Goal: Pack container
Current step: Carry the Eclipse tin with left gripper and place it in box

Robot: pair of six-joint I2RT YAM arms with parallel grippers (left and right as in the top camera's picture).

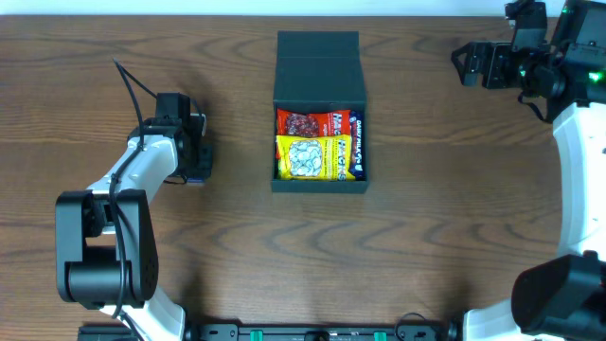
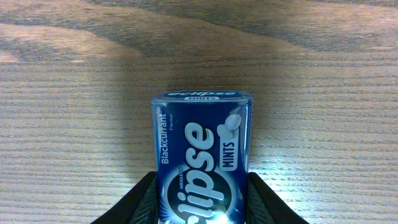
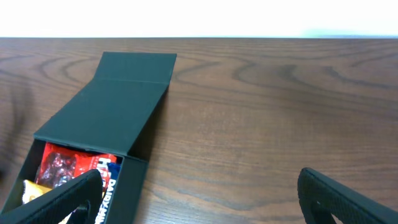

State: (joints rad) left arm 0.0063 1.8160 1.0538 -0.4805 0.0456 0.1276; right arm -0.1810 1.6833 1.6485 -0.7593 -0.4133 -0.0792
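Note:
The dark teal container (image 1: 319,74) stands at the table's middle, with its flip lid open toward the back. It holds a red snack packet (image 1: 301,123), a yellow packet (image 1: 311,158) and a blue chocolate bar (image 1: 357,144). The container also shows in the right wrist view (image 3: 106,112). My left gripper (image 1: 194,152) is left of the container, shut on a blue Eclipse mints box (image 2: 202,155) just above the wood. In the left wrist view the jaws (image 2: 200,208) press both of its sides. My right gripper (image 1: 469,64) is open and empty at the back right, with its fingers (image 3: 205,202) spread wide.
The wooden table (image 1: 445,208) has a pale wall edge along its back. The robot bases stand at the front left (image 1: 95,256) and front right (image 1: 559,294).

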